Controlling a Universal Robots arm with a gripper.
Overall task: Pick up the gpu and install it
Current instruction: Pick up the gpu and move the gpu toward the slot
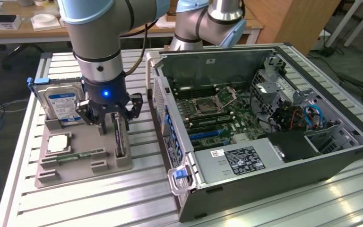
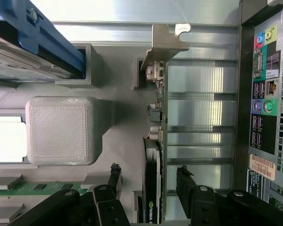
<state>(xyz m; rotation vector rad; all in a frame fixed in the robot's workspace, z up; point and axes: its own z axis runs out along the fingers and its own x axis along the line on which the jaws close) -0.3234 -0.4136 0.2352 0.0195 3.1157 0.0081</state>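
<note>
Wrist view: gpu [image 2: 152, 190] on edge, lengthwise between hand's [image 2: 148, 171] spread fingers [image 2: 183, 178]

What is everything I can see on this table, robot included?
gpu: one, black, on edge in the holder
hard drive: one, silver with blue label, upright in the holder
processor chip: one, silvery, flat in the holder
memory stick: one, green, lying in the holder
holder: one, grey, exterior view's left
computer case: one, dark, open, exterior view's right
table: one, silver metal, under everything
arm: one, grey and blue, above the holder
hand: one, black, open, fingers either side of the gpu
</note>
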